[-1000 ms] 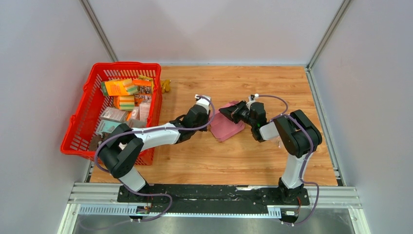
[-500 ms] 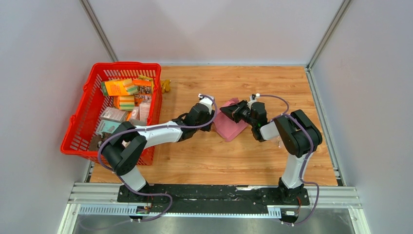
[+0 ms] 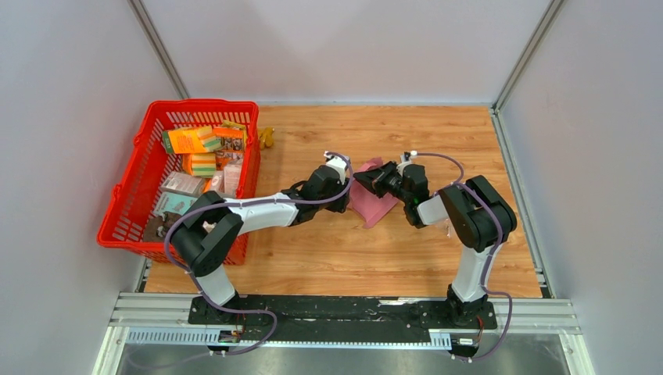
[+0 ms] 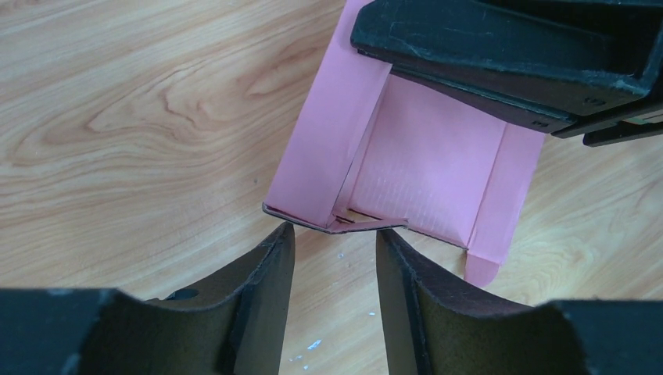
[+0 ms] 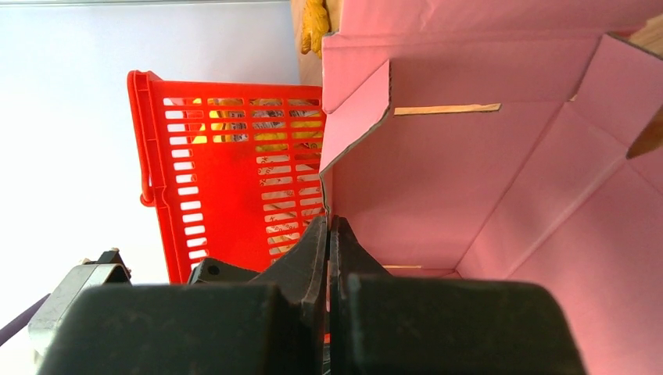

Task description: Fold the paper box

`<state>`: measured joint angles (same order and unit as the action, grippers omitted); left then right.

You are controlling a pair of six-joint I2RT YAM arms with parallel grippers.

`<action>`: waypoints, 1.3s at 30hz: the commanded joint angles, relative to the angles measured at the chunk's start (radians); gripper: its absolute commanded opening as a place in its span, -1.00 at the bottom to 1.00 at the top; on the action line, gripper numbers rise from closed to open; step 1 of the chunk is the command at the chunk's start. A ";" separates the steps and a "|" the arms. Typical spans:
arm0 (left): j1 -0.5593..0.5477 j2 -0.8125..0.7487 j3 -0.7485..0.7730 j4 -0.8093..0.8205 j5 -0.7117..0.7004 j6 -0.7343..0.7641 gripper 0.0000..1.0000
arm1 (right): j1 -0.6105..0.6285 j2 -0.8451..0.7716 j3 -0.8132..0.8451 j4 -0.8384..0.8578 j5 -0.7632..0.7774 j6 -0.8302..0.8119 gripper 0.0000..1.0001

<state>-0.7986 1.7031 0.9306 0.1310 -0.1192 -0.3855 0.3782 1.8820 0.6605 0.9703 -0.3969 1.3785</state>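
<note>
Two-armed: pins paper box (image 4: 422, 164) wall between closed right fingers (image 5: 313, 254) for steadiness, poises parted left fingers (image 4: 262, 273) at its corner flap (image 4: 344, 225).

red basket (image 3: 125, 195) at wooden table's (image 3: 336, 258) far left (printed packages (image 3: 191, 141) inside), small yellow object (image 3: 266, 137) beside it

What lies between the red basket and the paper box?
The left arm and left claw, over the wooden table; the top view shows this.
</note>
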 commanded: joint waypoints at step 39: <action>-0.063 0.105 0.154 0.035 -0.436 -0.044 -0.26 | 0.067 0.095 -0.030 0.146 -0.028 0.154 -1.00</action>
<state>-0.8558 1.8053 1.0363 0.0784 -0.5461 -0.4374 0.4175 1.9705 0.6514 1.1053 -0.3592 1.5253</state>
